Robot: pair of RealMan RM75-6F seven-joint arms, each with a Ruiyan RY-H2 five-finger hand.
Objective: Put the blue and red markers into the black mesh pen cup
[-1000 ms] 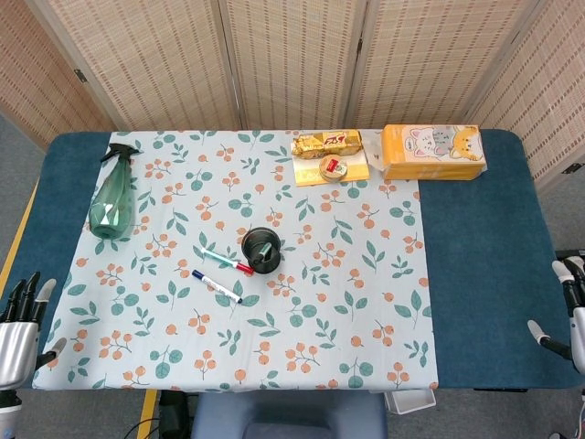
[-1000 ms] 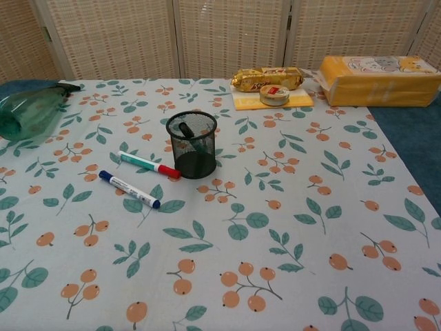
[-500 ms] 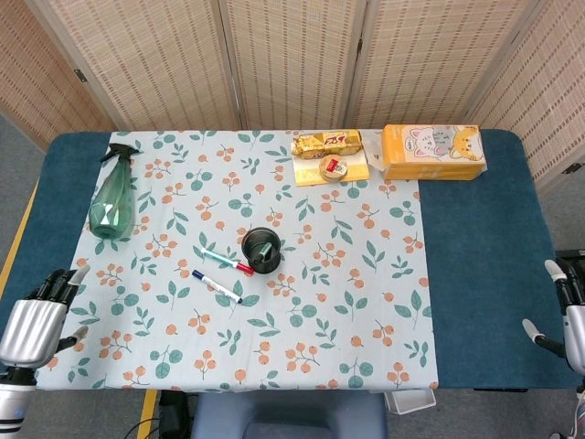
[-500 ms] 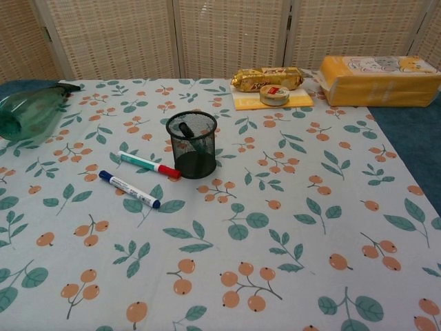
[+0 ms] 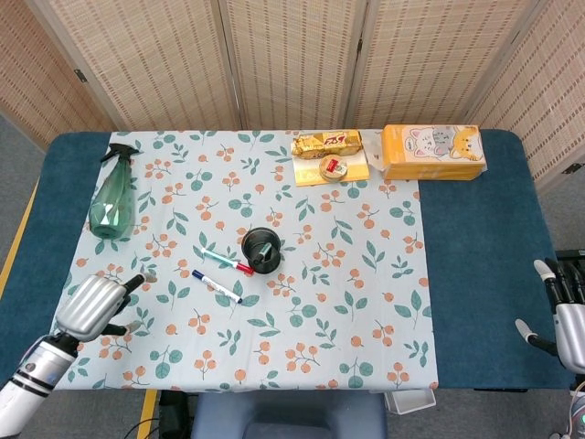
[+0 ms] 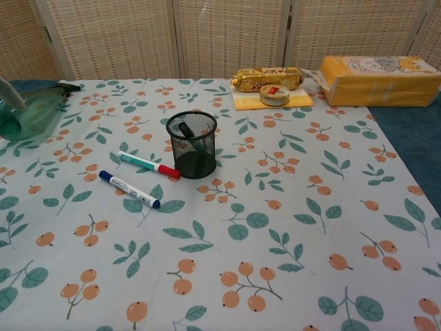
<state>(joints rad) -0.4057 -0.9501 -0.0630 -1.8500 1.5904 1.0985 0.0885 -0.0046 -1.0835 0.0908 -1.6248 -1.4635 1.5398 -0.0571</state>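
The counter point(image 5: 475, 274) carries a floral cloth point(image 5: 366, 302) across its middle, and everything I need lies on that cloth, left of centre, which suits my left arm.

The yellow tissue pack point(image 5: 433, 152), green spray bottle point(image 5: 113, 196) and snack packet point(image 5: 326, 143) sit along the far and left edges, well apart from the work.

My left hand point(image 5: 91, 306) hangs over the near-left corner of the cloth, holding nothing, fingers a little apart and aimed toward the markers; I judge it is placed to go for the nearer one first. My right hand point(image 5: 562, 311) waits off the counter's right edge, fingers apart and carrying nothing, well away from the task.

The black mesh pen cup point(image 6: 191, 144) stands upright with 1 dark item already leaning inside, so room is left but the mouth is narrow.

The 2 markers lie flat just left of the cup. The red marker point(image 6: 149, 165) has its red cap almost touching the cup's base. The blue marker point(image 6: 129, 189) lies just beside it on the near side, roughly parallel. Both lie low on the cloth, so I expect to need a fingertip pinch.
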